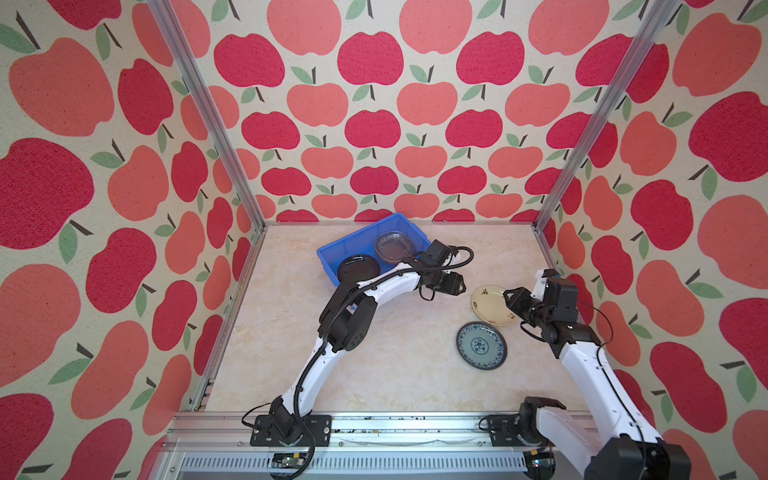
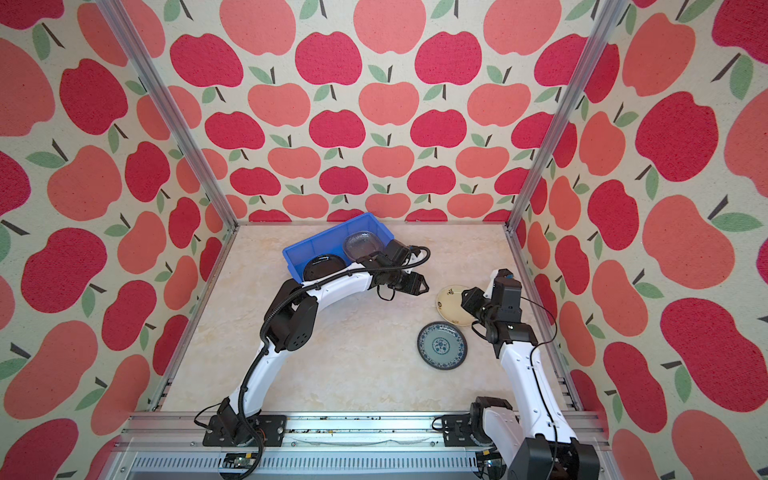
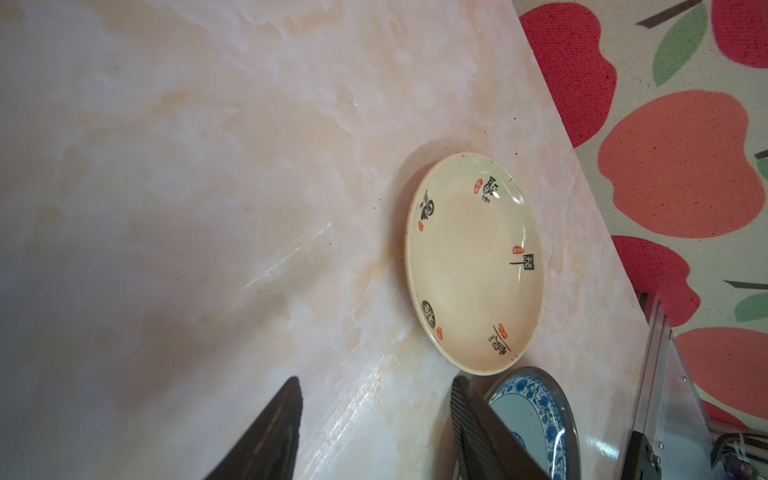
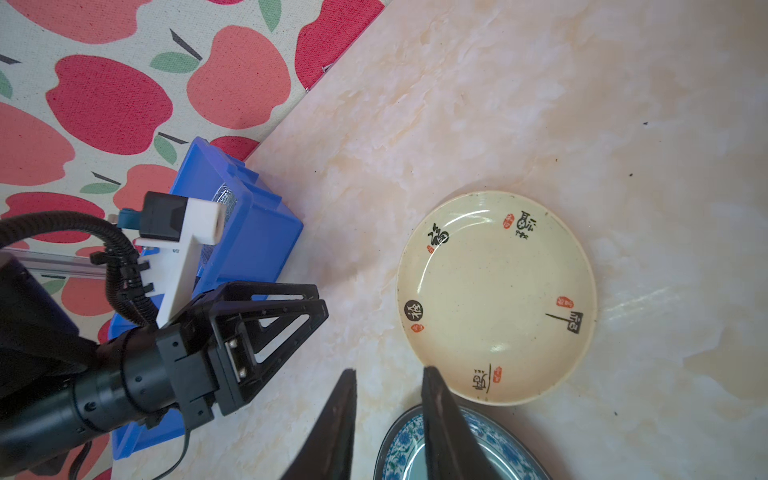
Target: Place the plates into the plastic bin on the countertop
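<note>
A cream plate (image 1: 488,305) with black and red marks lies on the countertop (image 1: 395,365) at the right. A blue-white patterned plate (image 1: 482,345) lies just in front of it. The blue plastic bin (image 1: 353,243) at the back holds a black round plate (image 1: 358,268) and a clear glass plate (image 1: 394,246). My left gripper (image 3: 376,382) reaches across to a spot left of the cream plate (image 3: 473,266), open, with bare countertop between its fingers. My right gripper (image 4: 390,372) hovers over the near edge of the cream plate (image 4: 494,297), open by a narrow gap and holding nothing.
Apple-patterned walls and aluminium posts close in the countertop on three sides. The right wall runs to the right of the cream plate. An aluminium rail (image 1: 374,428) with both arm bases runs along the front edge. The left arm's elbow (image 1: 349,320) arches over the middle.
</note>
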Controlling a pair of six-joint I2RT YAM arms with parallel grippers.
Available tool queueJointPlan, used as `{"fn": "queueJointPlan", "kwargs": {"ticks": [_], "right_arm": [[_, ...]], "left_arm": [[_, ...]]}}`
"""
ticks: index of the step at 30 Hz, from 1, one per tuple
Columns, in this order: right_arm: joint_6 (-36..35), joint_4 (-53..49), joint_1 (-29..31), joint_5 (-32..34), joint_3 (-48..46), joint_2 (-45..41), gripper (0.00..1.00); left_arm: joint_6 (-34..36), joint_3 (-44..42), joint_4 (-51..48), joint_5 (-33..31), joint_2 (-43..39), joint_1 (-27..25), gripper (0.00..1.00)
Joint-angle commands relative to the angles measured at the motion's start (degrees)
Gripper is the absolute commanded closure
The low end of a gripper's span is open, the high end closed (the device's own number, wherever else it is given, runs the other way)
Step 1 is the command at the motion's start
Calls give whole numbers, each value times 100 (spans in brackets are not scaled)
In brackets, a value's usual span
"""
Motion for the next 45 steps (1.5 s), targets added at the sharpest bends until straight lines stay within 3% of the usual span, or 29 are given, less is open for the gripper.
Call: {"fn": "queueJointPlan", "kwargs": {"ticks": [1,15,45], "right_arm": [[187,127,-37,-7,-183,-31,70],[322,612,-35,-103,-529,23,70],[277,1336,-45,-306,-804,468,70]], "left_arm": [[-281,398,-63,148,254,-41,42],[-856,1178,-56,693,1102,-195,47],[-958,3219,-1419,421,2479,-389,66]]}}
